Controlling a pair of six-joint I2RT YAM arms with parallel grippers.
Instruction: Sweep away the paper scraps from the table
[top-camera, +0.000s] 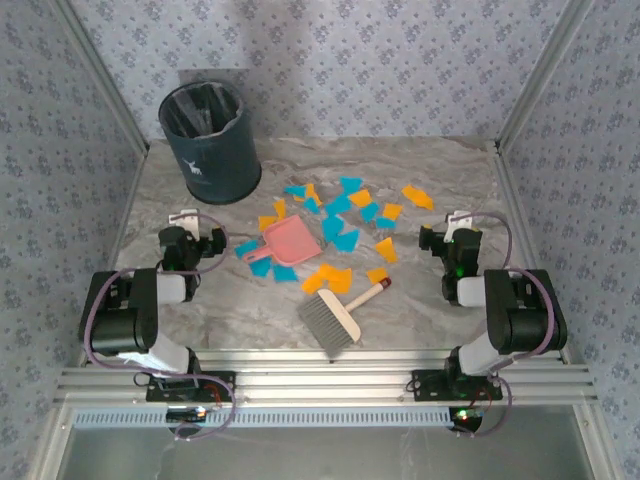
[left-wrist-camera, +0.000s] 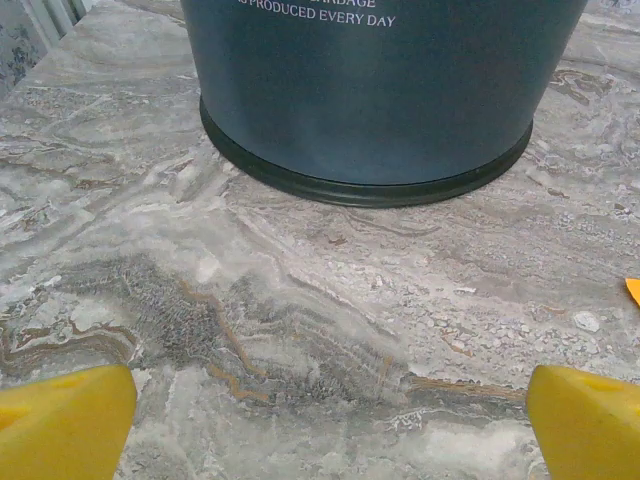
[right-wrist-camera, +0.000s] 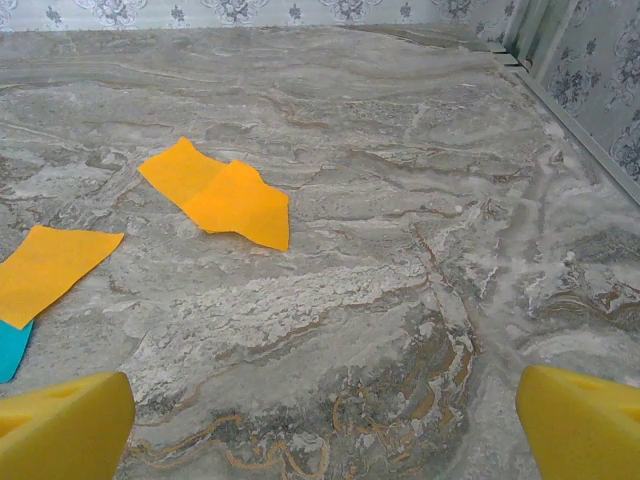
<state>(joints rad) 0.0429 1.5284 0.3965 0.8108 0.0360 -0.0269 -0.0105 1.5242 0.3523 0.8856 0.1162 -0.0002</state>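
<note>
Both claws are spread wide and hold nothing.

We see the left gripper near the left edge of the table, about halfway back. Its yellow pads are well apart with bare marble between them. The dark bin is straight ahead of it, upright in the far left corner.

The right gripper mirrors it near the right edge. Pads are wide apart there too, and they touch nothing.

The paper scraps, turquoise and orange, lie flat and loose across the middle of the table, between the two grippers. A few reach toward the far edge. None are in the bin, as far as we can tell.

From the right wrist we see two orange scraps ahead and left of the gripper, with a turquoise corner at the left.

The pink dustpan lies among the scraps, left of centre, with scraps on every side of it. We can't tell whether they touch it. The brush lies flat toward the near edge, around centre, with its handle angled to the right. Orange scraps sit just beside its handle.
</note>
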